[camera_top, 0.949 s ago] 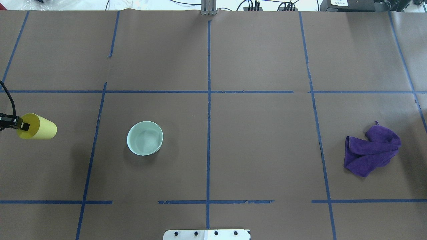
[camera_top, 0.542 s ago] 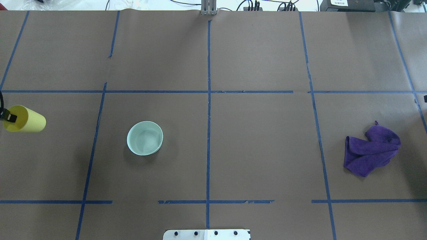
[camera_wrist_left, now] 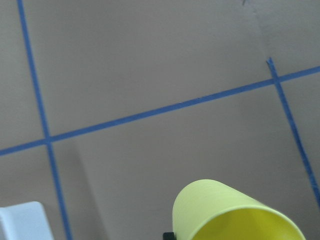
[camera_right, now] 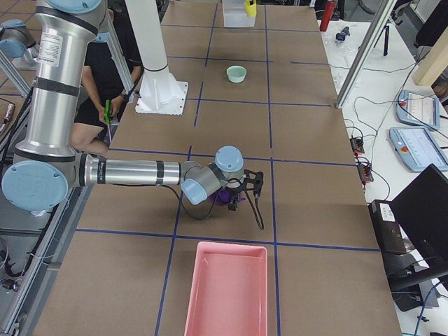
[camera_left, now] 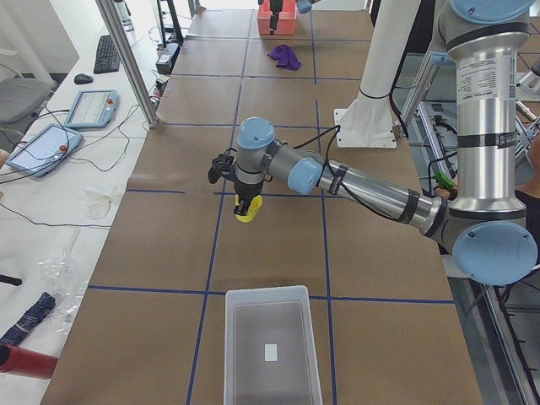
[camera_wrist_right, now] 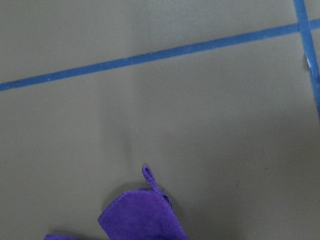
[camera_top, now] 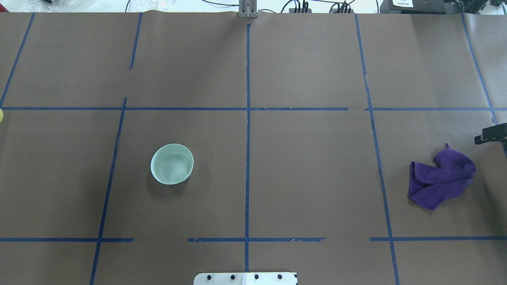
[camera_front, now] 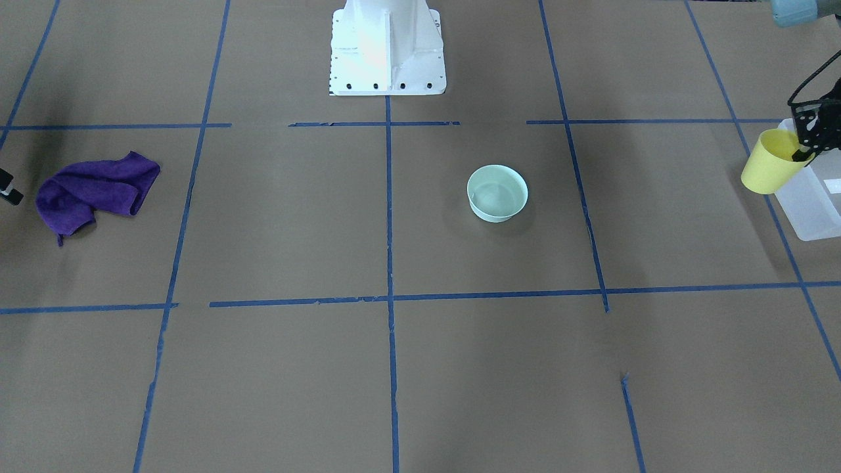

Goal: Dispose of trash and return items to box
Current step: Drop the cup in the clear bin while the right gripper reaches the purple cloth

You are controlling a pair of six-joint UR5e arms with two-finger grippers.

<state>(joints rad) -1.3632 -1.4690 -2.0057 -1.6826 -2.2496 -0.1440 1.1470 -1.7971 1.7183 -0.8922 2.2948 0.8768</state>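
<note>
Grips yellow cup (camera_front: 769, 164) by its rim in left tool (camera_front: 801, 154), tilted, body at the tool's 8 o'clock in the front-facing view, aloft near the box's (camera_front: 815, 210) 10 o'clock corner. Right tool (camera_top: 490, 134) at purple cloth's (camera_top: 441, 178) 1 o'clock; opening impossible to tell.

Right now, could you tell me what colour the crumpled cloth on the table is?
Purple, plain with no pattern. The cloth shows best in the overhead exterior view.
</note>
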